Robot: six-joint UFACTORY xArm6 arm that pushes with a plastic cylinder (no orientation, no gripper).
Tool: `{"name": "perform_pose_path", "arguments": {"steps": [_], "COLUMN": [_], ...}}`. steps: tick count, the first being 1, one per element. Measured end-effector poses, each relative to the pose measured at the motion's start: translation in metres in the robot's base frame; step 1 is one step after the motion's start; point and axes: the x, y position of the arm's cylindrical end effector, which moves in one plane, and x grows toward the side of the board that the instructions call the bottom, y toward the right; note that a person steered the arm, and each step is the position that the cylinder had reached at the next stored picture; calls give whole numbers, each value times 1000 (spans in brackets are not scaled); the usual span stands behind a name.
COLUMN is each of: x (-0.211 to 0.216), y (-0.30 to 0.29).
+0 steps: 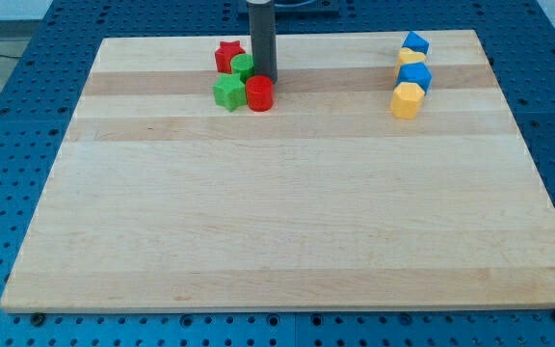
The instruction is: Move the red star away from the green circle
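Note:
The red star (227, 55) lies near the view's top, left of centre, on the wooden board (287, 193). The green circle (243, 66) touches it at its lower right. A green star (228, 93) and a red circle (259, 93) sit just below them. My tip (264, 76) stands right of the green circle and just above the red circle, close to or touching both. The rod partly hides the green circle's right side.
A column of blocks stands at the view's top right: a blue block (414, 43), a yellow block (411, 58), a blue block (415, 76) and a yellow hexagon (407, 99). Blue perforated table surrounds the board.

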Motion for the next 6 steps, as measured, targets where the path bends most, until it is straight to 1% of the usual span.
{"name": "perform_pose_path", "arguments": {"steps": [1,2,3,4,5,6], "x": [-15,-54,-35,8,-26,-60], "y": [8,3,-69,-96,-103,-78]}}
